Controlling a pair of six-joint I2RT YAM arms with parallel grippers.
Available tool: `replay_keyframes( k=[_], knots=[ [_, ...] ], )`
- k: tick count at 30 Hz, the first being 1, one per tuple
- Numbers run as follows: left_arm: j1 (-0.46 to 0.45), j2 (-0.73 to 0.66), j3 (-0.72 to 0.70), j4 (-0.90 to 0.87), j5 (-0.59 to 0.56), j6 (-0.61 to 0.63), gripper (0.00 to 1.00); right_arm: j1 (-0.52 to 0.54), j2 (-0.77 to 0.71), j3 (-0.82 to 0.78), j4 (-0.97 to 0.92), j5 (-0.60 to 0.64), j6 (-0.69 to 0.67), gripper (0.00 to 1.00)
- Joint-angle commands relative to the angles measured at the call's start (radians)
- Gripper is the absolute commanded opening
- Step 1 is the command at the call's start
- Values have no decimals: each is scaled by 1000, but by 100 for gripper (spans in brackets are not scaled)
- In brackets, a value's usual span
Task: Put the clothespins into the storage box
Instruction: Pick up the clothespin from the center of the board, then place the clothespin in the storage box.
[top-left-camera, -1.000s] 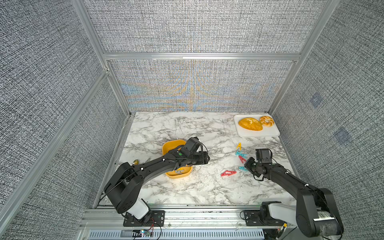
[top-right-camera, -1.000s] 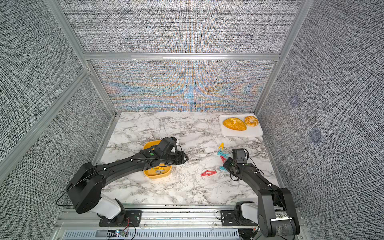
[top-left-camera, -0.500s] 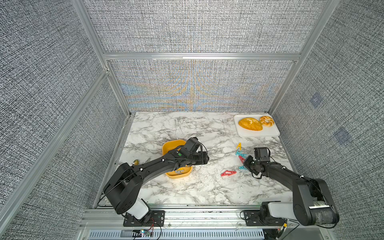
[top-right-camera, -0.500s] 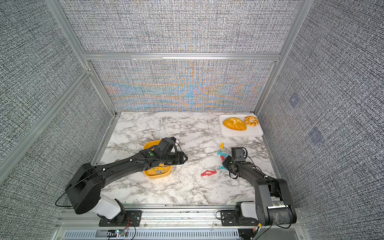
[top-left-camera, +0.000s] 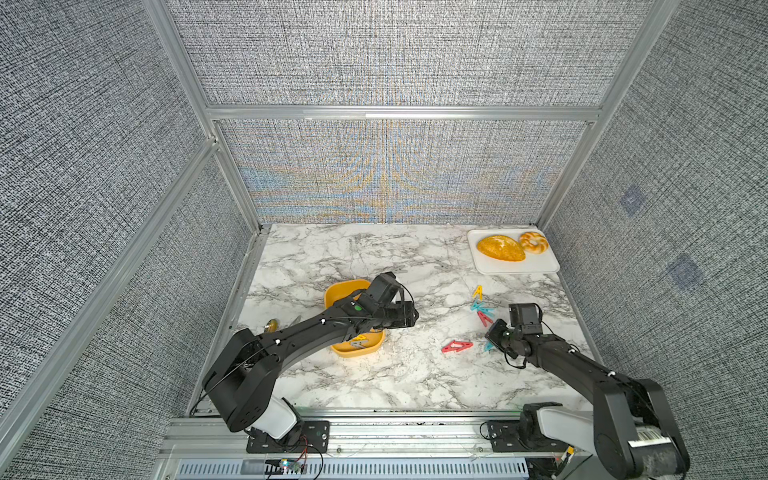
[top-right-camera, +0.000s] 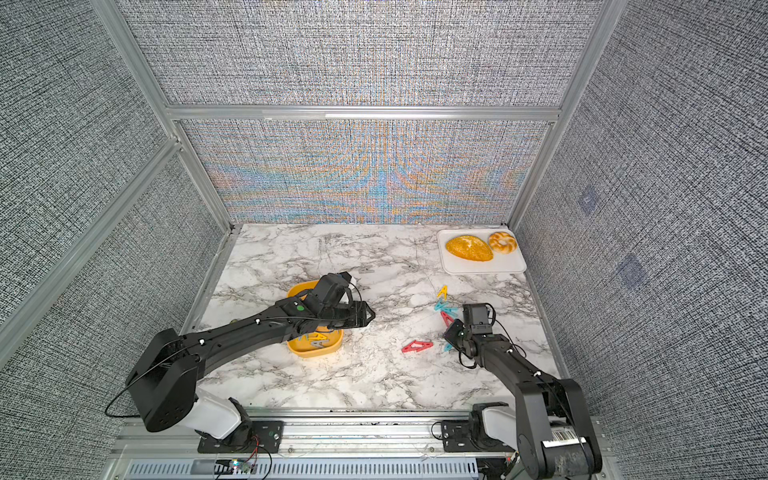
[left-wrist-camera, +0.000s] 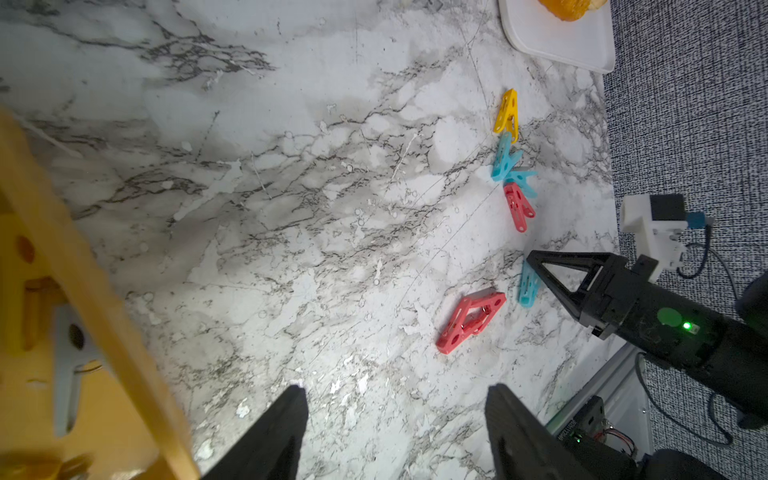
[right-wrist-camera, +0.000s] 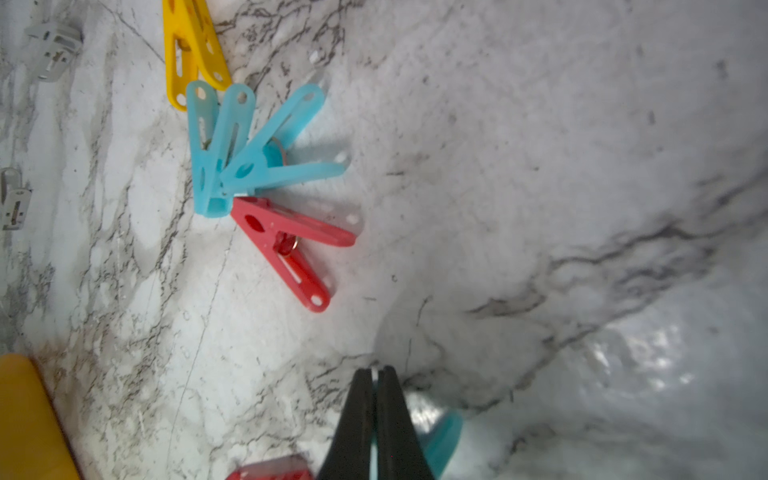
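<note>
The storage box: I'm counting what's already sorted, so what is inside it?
In the storage box, a yellow clothespin and a grey clothespin show at the near end. The left arm crosses over the middle, hiding anything else there.

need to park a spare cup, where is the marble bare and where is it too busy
Bare: the back strip between the storage box and the white tray, and the front edge below the red clothespin. Crowded: the right side, where clothespins lie strung toward the right tool, shut on a teal clothespin; the left tool hangs beside the box.
</note>
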Motion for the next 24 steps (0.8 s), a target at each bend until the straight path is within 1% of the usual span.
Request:
replay_keyframes(
  k=[1, 4, 8, 14, 17, 20, 24],
  knots=[
    [15, -28, 7, -42, -32, 19, 73, 38, -37, 26, -45, -12, 16, 0],
    [52, -60, -4, -53, -19, 19, 73, 106, -30, 88, -48, -35, 8, 0],
    [126, -125, -51, -49, 23, 5, 73, 233, 27, 201, -27, -53, -13, 0],
    [247, -262, -123, -88, 41, -12, 74, 434, 145, 369, 114, -122, -35, 0],
    [301, -326, -144, -146, 21, -7, 75, 542, 260, 537, 131, -142, -54, 0],
    [375, -390, -186, -169, 31, -19, 76, 651, 399, 736, 88, -139, -92, 0],
    [457, -478, -257, -168, 62, -49, 77, 746, 574, 979, 16, -127, -138, 0]
  ],
)
